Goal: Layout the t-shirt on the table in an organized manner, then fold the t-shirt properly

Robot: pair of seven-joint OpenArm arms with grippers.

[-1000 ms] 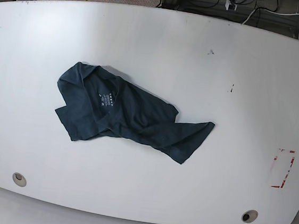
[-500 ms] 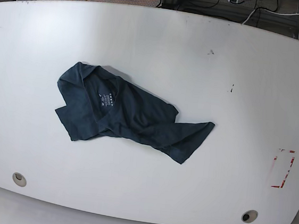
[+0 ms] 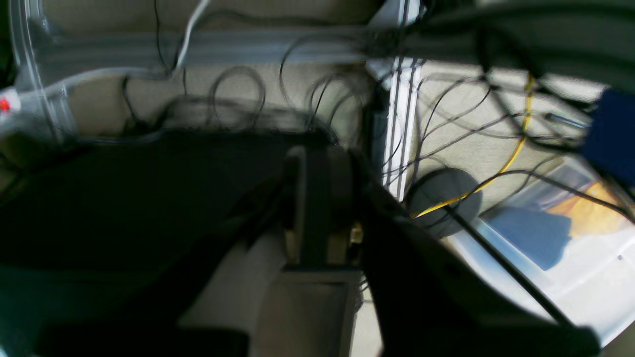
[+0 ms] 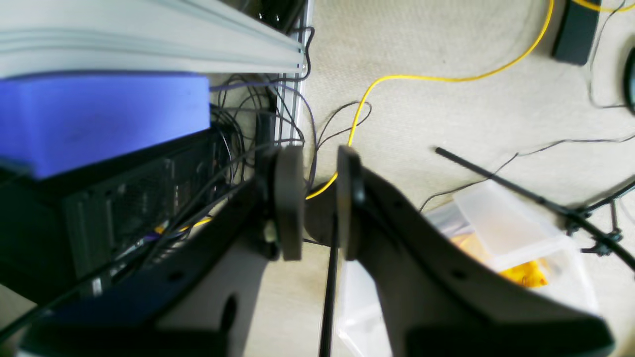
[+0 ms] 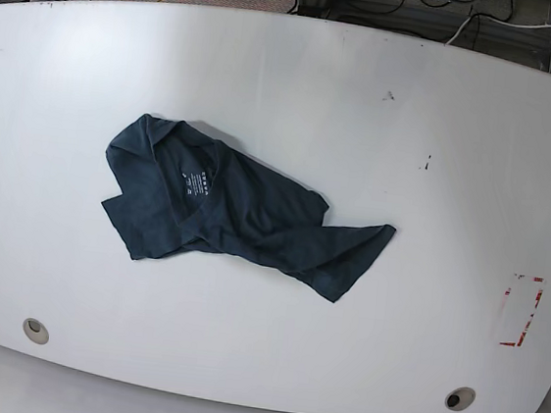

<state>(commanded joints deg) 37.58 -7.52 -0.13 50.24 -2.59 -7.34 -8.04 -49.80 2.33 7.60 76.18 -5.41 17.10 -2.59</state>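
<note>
I am working in a robotics lab. My wrist cameras look down on beige carpet [image 4: 446, 114] strewn with loose black cables [image 3: 238, 94], a long yellow cable [image 4: 421, 78], silver aluminium framing rails [image 4: 149, 47], a black vented computer case [image 4: 119, 218] and clear plastic storage bins [image 4: 501, 223]. The large glossy white tabletop [image 5: 299, 81] carries a red tape rectangle [image 5: 521, 311] marking.

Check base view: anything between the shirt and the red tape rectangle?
Nothing. In the base view, the table is bare white from the shirt to the red tape.
</note>
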